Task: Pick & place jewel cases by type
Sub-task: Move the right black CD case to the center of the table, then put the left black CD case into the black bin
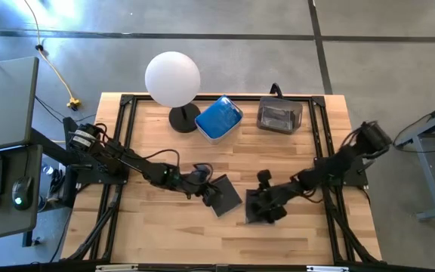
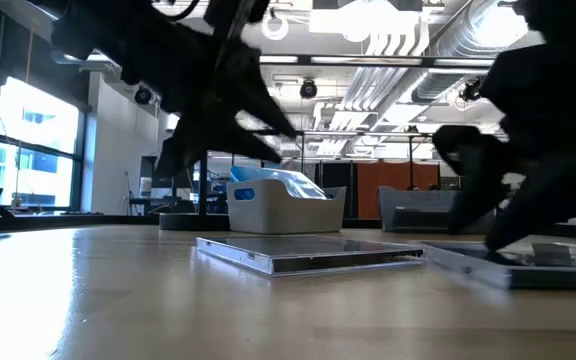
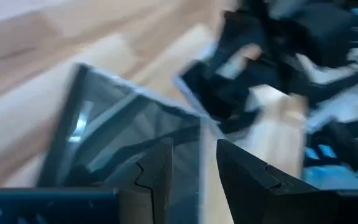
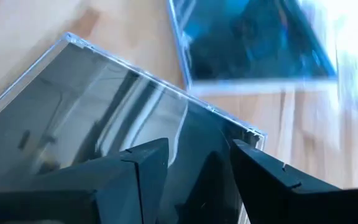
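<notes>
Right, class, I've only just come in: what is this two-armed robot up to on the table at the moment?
It is sorting jewel cases. The left claw is in the air above a dark-lined clear case near the table's middle, its fingers apart over the case's edge. The right claw is low over another dark case beside it. Both cases lie flat on the wooden table. At the far edge, one tub holds blue cases and a second tub holds dark ones, beside a white globe lamp.
</notes>
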Robot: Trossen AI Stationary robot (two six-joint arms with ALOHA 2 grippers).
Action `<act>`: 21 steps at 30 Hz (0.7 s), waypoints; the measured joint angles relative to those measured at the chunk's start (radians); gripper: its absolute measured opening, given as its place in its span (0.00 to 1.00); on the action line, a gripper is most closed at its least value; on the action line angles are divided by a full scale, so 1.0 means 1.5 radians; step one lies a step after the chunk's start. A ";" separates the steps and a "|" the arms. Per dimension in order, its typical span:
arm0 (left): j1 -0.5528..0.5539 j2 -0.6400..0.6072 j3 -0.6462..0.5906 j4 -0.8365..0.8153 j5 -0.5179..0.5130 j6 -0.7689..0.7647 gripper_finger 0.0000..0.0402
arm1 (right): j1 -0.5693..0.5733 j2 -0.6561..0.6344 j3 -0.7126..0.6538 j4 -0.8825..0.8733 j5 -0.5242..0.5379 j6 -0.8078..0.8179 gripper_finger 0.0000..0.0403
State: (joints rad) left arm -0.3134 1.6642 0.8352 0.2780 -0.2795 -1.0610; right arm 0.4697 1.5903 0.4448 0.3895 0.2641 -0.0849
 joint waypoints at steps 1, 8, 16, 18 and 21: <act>0.001 0.000 0.000 -0.015 -0.011 -0.009 0.31 | -0.004 0.013 0.000 0.028 -0.001 -0.009 0.42; 0.037 0.000 0.000 -0.119 -0.015 -0.060 0.31 | 0.006 0.014 0.035 -0.024 0.050 -0.042 0.42; 0.103 0.000 0.000 -0.130 0.046 -0.023 0.31 | 0.023 0.023 0.125 -0.026 0.042 -0.037 0.42; 0.117 0.000 0.000 -0.151 0.064 -0.024 0.31 | 0.018 0.043 0.153 -0.026 0.044 -0.038 0.42; 0.128 0.000 0.000 -0.168 0.075 -0.029 0.31 | 0.010 0.089 0.197 -0.039 0.047 -0.063 0.42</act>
State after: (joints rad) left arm -0.1215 1.6642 0.8349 0.0258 -0.1666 -1.1038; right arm 0.4842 1.7233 0.7401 0.3316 0.3344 -0.1789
